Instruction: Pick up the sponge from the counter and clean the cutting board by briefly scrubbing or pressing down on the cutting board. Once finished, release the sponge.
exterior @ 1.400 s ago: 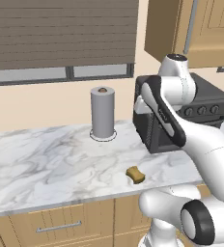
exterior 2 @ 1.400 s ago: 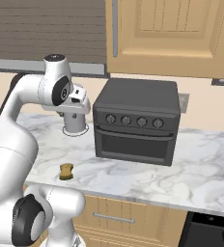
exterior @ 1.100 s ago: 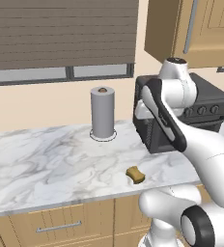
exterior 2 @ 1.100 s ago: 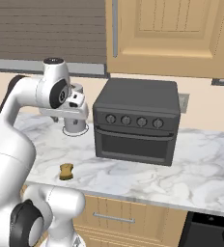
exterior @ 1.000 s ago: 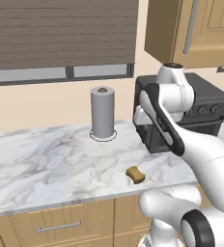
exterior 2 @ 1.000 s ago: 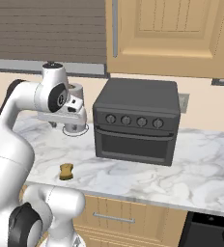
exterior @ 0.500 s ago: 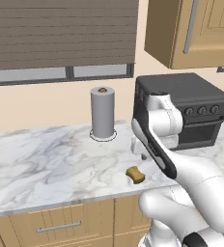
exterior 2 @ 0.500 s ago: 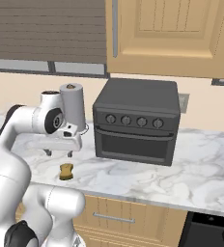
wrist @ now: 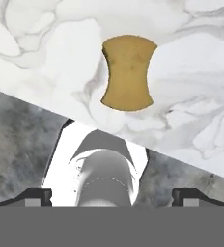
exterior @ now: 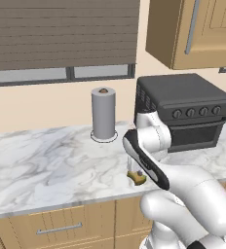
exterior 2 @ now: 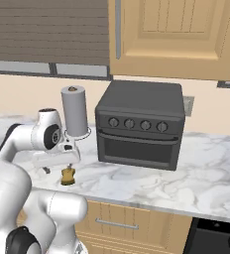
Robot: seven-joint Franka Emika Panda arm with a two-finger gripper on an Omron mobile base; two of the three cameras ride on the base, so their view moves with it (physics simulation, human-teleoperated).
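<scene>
The mustard-yellow sponge (wrist: pixel 128 72) lies flat on the white marble counter (wrist: pixel 191 62), close to the front edge. It also shows as the sponge (exterior: pixel 138 179) under my forearm and as the sponge (exterior 2: pixel 67 176) beside the hand. My gripper (exterior 2: pixel 57 169) hangs just above the counter, pointing down, a little to the near side of the sponge. In the hand view the gripper (wrist: pixel 114 197) is open, its fingertips (wrist: pixel 36 197) set wide apart with nothing between them. The cutting board is out of view.
A grey paper towel roll (exterior: pixel 103 113) stands at the back of the counter (exterior: pixel 47 160). A dark toaster oven (exterior 2: pixel 139 131) sits to the right of the sponge. The counter's front edge runs just before the sponge, with wooden drawers (exterior: pixel 61 227) below.
The arm has swung down from beside the paper towel roll and oven top to just above the sponge near the counter's front edge. The sponge has not moved.
</scene>
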